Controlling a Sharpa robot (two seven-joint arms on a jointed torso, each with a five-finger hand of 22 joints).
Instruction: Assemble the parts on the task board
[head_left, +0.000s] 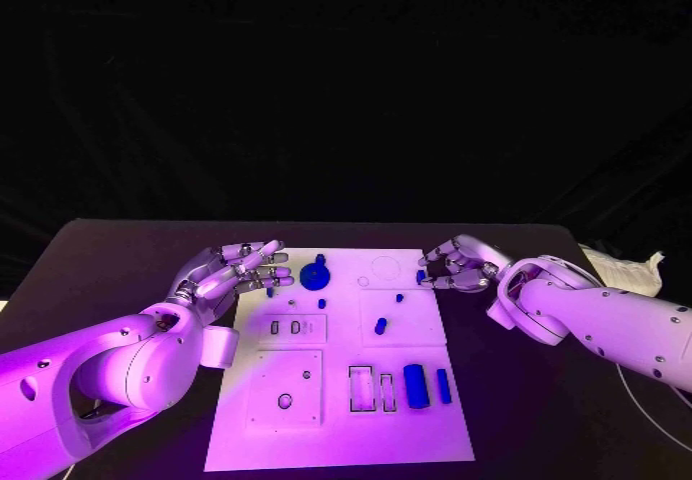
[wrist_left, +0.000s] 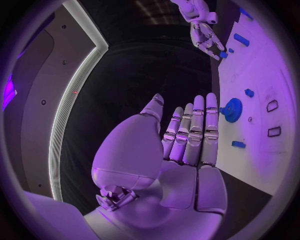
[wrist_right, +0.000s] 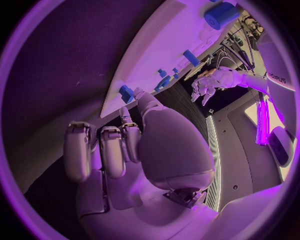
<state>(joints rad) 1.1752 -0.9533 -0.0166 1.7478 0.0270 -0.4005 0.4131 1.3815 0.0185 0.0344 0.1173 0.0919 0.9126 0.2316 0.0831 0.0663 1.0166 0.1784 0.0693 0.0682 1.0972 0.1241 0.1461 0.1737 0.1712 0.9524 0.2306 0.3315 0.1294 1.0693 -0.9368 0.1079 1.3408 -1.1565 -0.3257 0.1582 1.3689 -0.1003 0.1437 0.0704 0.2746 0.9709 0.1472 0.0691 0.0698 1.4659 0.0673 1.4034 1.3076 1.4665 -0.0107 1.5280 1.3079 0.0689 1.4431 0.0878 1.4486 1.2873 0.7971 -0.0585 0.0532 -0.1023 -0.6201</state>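
Blue parts (head_left: 415, 385) mostly lie loose on the board (head_left: 346, 440), so assembly looks barely begun. The left hand (head_left: 238, 272) hovers at its far-left edge, fingers spread, empty. The right hand (head_left: 459, 268) reaches for a small peg (head_left: 421, 275) at its far-right edge.

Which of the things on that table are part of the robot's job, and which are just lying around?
Part of the job:
- white task board
- blue gear-like part
- blue bars
- small blue piece
- left hand and right hand, at the board's far corners

Lying about:
- crumpled white sheet at the table's right edge
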